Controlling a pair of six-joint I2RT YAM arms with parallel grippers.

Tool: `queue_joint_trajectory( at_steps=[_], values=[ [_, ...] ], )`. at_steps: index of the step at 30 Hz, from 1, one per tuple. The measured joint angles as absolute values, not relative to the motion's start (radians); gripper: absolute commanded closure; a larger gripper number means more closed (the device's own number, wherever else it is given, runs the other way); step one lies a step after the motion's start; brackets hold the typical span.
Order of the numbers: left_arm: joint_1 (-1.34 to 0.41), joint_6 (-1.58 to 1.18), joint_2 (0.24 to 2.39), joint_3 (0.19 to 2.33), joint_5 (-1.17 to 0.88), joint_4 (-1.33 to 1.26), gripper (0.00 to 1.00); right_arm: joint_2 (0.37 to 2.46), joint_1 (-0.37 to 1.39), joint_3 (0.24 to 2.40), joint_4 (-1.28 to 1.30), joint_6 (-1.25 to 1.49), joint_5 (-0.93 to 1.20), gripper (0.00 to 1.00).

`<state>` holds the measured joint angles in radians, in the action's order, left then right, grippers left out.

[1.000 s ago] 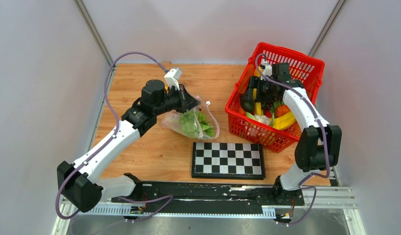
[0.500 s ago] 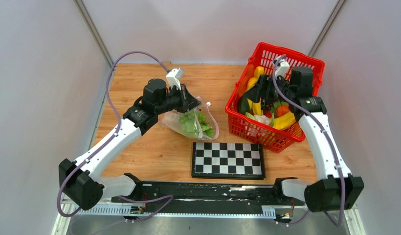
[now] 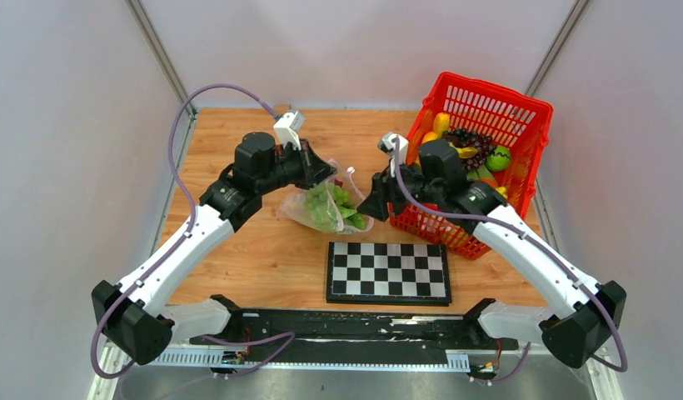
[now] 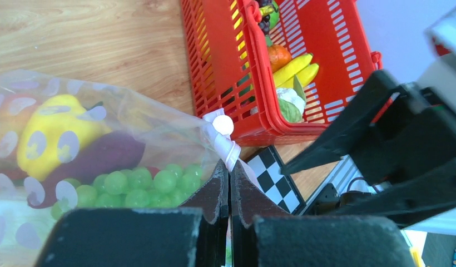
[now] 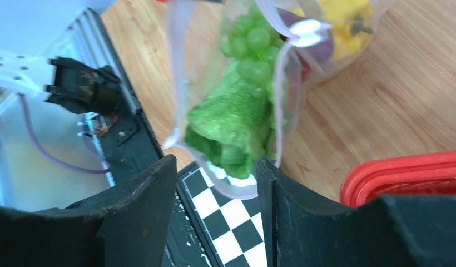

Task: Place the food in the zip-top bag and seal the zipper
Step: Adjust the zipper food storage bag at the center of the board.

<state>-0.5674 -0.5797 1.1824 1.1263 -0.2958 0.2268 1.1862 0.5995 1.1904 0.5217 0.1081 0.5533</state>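
The clear dotted zip-top bag point(image 3: 321, 210) lies on the wooden table, its top edge lifted by my left gripper point(image 3: 328, 171). That gripper point(image 4: 229, 167) is shut on the pink zipper point(image 4: 221, 146), just below the white slider point(image 4: 223, 125). Inside the bag are green grapes point(image 4: 142, 186), a yellow piece point(image 4: 53, 139), a purple piece point(image 4: 98, 158) and lettuce point(image 5: 228, 119). My right gripper point(image 3: 373, 202) hovers at the bag's right side, between bag and basket. Its jaws point(image 5: 217, 186) stand open and hold nothing, with the lettuce end of the bag just ahead of them.
A red mesh basket point(image 3: 488, 86) at the back right holds more toy fruit, among them bananas point(image 4: 292, 69) and dark grapes point(image 3: 471, 143). A black-and-white chessboard point(image 3: 388, 272) lies in front of the bag. Grey walls close in the table on three sides.
My right arm has come out of the basket and swung left to the bag's right side, its jaws narrowing somewhat. The left gripper has kept its hold on the bag edge.
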Motion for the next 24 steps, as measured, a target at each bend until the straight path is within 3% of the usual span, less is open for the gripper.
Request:
queue_joint_trajectory(
  at_steps=[5, 13, 16, 18, 24],
  values=[
    [-0.567, -0.57, 1.14, 1.144, -0.278, 0.262, 1.0, 1.221, 0.649, 1.158, 0.521, 0.114, 0.379, 0.54],
    [-0.567, -0.569, 1.11, 1.144, -0.267, 0.273, 1.0, 1.224, 0.673, 1.123, 0.503, 0.145, 0.308, 0.66],
    [-0.567, -0.57, 1.11, 1.144, -0.266, 0.273, 1.0, 1.225, 0.679, 1.11, 0.498, 0.157, 0.308, 0.92],
    [-0.567, -0.569, 1.11, 1.144, -0.263, 0.273, 1.0, 1.232, 0.682, 1.11, 0.496, 0.163, 0.307, 1.0],
    [-0.567, -0.514, 1.11, 1.164, -0.222, 0.321, 1.0, 1.244, 0.686, 1.124, 0.478, 0.187, 0.318, 1.0]
  ],
)
